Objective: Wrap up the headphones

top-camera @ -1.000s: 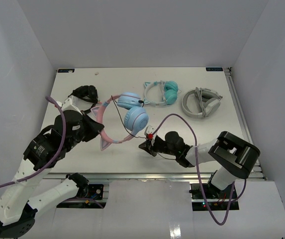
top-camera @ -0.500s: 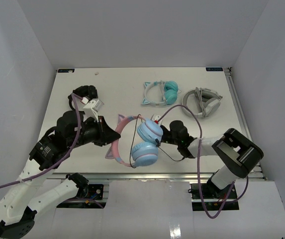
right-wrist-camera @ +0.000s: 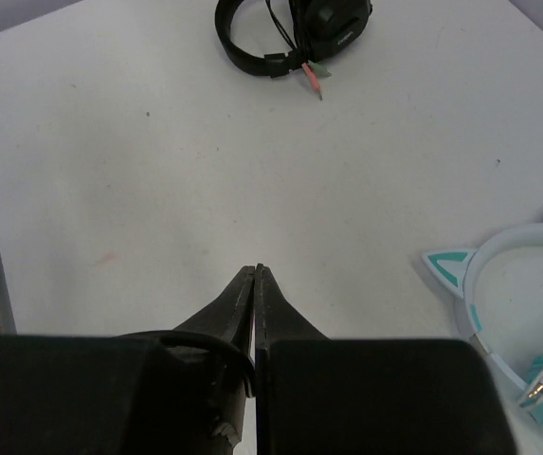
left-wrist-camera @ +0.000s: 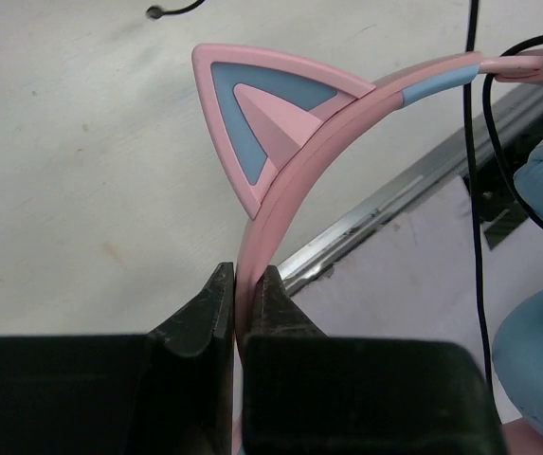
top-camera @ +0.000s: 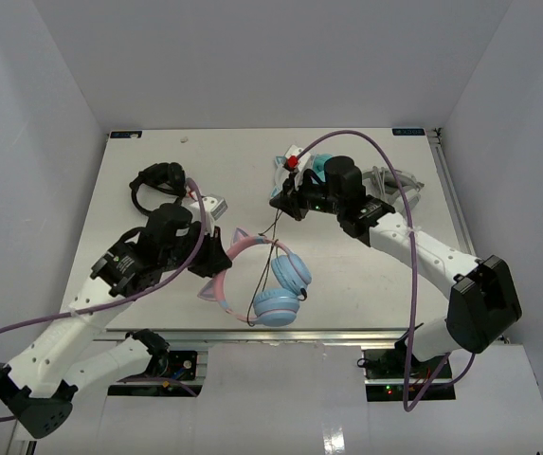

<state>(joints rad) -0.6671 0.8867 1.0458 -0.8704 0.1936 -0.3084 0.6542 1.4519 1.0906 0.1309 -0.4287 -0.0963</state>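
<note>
White table [top-camera: 233, 156] carries grey headphones [top-camera: 406, 188] and teal headphones [right-wrist-camera: 461, 292] far right, both partly behind the right arm [top-camera: 413, 246], and black headphones [top-camera: 157, 178] far left. The headphones [top-camera: 276, 305] are held above the near edge, centre: pink band with cat ear, light blue cups. Left gripper [left-wrist-camera: 243, 275] is clamped on the band. Right gripper [top-camera: 283, 201], jaws pressed together, pinches the thin black cable [top-camera: 269, 251], which rises taut from the cups.

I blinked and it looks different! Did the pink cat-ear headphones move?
Yes. The headphones came toward the table's near edge, farther from the black headset at the back left than before.
</note>
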